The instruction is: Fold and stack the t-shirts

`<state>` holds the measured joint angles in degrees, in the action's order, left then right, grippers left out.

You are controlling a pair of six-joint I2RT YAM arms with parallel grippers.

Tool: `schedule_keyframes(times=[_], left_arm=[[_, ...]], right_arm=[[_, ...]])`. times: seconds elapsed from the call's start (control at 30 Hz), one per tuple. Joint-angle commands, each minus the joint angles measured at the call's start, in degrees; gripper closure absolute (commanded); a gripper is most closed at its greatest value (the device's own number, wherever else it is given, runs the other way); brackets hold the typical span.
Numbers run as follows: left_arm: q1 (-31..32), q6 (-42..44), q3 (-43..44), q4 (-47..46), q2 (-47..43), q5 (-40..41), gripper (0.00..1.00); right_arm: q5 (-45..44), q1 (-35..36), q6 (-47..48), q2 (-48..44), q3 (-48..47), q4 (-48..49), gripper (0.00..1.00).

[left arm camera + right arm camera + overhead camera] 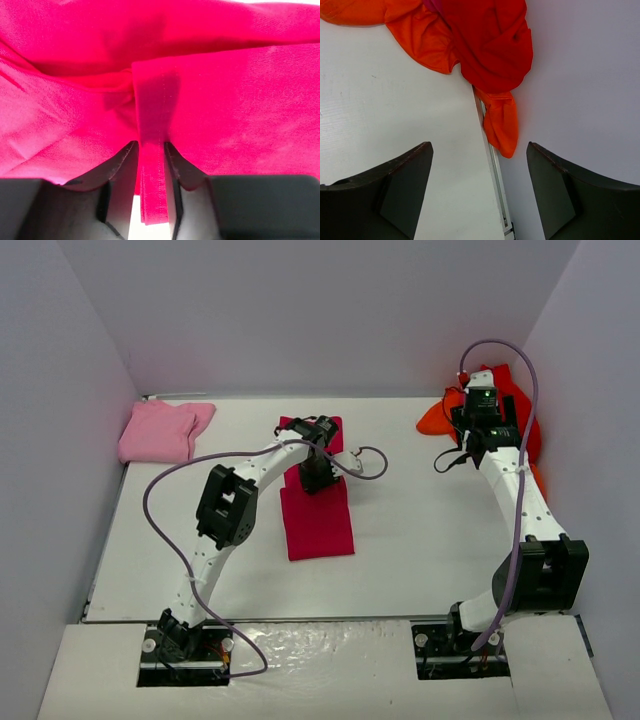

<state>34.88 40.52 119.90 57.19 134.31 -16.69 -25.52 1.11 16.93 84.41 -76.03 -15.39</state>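
The crimson-magenta t-shirt (318, 520) lies folded into a long strip at the table's middle. My left gripper (316, 476) is down on its far half, partly open just over a stitched hem fold of the crimson-magenta t-shirt (152, 165). The light pink t-shirt (163, 430) lies folded at the far left corner. The orange t-shirt (440, 418) and the red t-shirt (520, 415) lie crumpled together at the far right against the wall. My right gripper (480, 410) hovers over that pile, open and empty (479, 165), with the red t-shirt (490, 45) and orange t-shirt (422, 40) just ahead.
Grey walls close in the table on the left, back and right. The table's right edge rail (492, 165) runs under my right gripper. A purple cable (365, 468) loops beside the left wrist.
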Motion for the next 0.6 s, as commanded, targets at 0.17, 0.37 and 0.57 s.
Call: schedule_keyframes(times=[0.17,0.37,0.57], left_arm=[[0.6,-1.4,-7.4,-5.8,-14.4,2.9,0.53],[4.6,-2.9,-12.7,-0.3,-18.6,1.5,0.51],[12.6,-9.2,-30.8,-8.1,-27.4,2.6,0.51]], right_arm=[[0.0,-0.8,1.2,-3.0,-1.5,4.5,0.24],[0.4,-0.8,2.2,-2.5,0.2,4.3,0.24],[1.6,-4.4,3.1,-2.2,0.7,4.6,0.21]])
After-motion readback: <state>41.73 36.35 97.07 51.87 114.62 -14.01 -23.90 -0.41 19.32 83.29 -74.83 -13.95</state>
